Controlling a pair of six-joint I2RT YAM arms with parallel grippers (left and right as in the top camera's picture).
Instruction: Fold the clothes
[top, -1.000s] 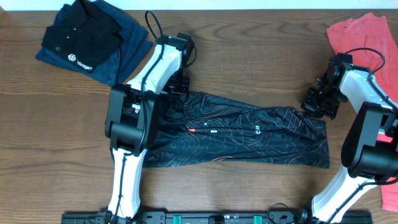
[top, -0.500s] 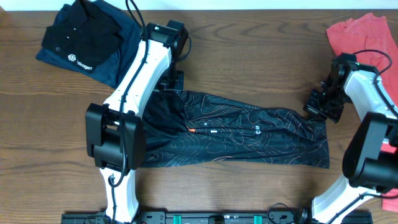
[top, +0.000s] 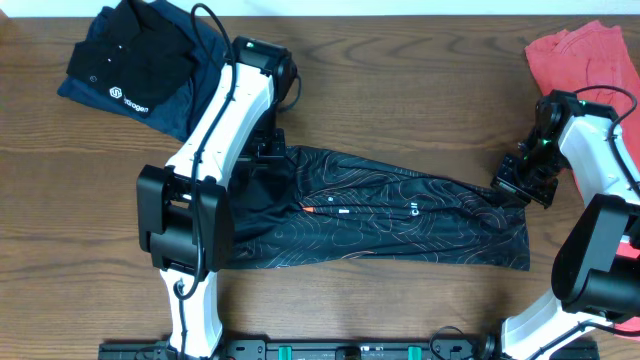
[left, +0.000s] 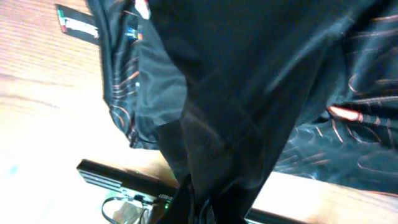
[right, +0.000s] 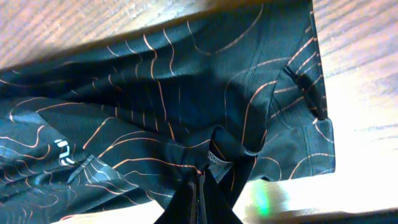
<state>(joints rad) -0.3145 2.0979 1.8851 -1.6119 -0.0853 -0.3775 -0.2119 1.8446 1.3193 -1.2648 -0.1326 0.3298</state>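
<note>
The clothes, a black jersey (top: 400, 215) with fine orange contour lines, lie stretched left to right across the middle of the table. My left gripper (top: 268, 150) is shut on the jersey's far left edge. In the left wrist view the fabric (left: 261, 74) hangs in folds from the pinch at the left gripper (left: 208, 208). At the far right corner, my right gripper (top: 520, 182) is shut on the jersey too. In the right wrist view the cloth (right: 155, 93) bunches into the closed right gripper (right: 200, 186).
A black polo with a white logo (top: 130, 70) lies on a navy garment at the far left corner. A coral-red garment (top: 580, 55) is at the far right, and more red cloth (top: 628, 312) at the right edge. A black rail (top: 340, 350) runs along the front edge.
The left arm has swung left and its gripper has come slightly nearer and leftward with the jersey's edge. The right gripper has shifted a little nearer and rightward, holding its corner.
</note>
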